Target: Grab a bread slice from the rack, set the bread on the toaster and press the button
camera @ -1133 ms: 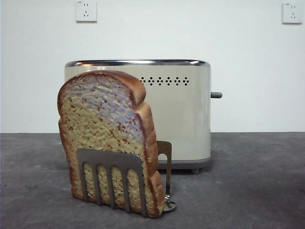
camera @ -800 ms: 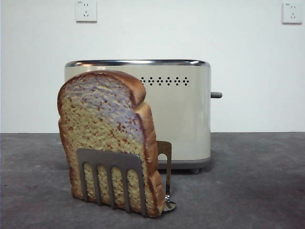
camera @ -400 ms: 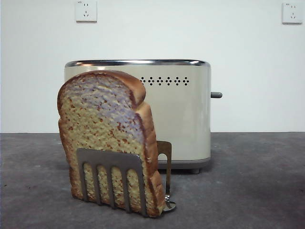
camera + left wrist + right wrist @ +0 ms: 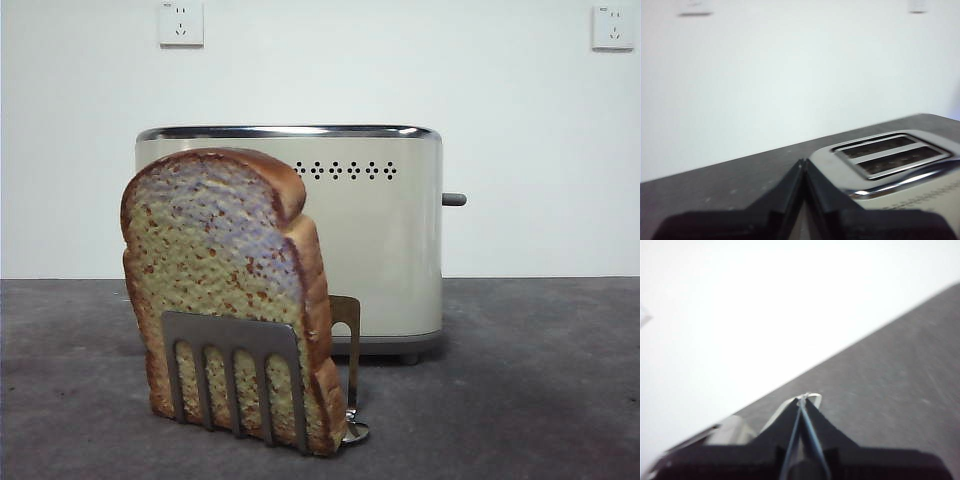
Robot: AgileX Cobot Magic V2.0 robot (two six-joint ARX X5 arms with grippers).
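The slice of bread [image 4: 225,290] stands upright in the rack [image 4: 240,375], held between its two slotted steel plates, with the domed crust rising well above them and almost level with the top of the toaster [image 4: 375,240]. The rack sits on the dark grey table [image 4: 530,390] just in front of the toaster's left part, so the bread hides that end of the cream body. The button [image 4: 454,199] sticks out sideways from the toaster's right narrow end, with nothing touching it. Two white wall sockets [image 4: 181,23] show high on the wall behind. Neither arm appears in the front view. The left gripper [image 4: 804,165] hangs above and beside the toaster [image 4: 890,160], whose two slots lie bare, and its jaws are pressed together with nothing between them. The right gripper [image 4: 803,401] is over the table, its jaws likewise closed tip to tip and holding nothing, in a blurred picture
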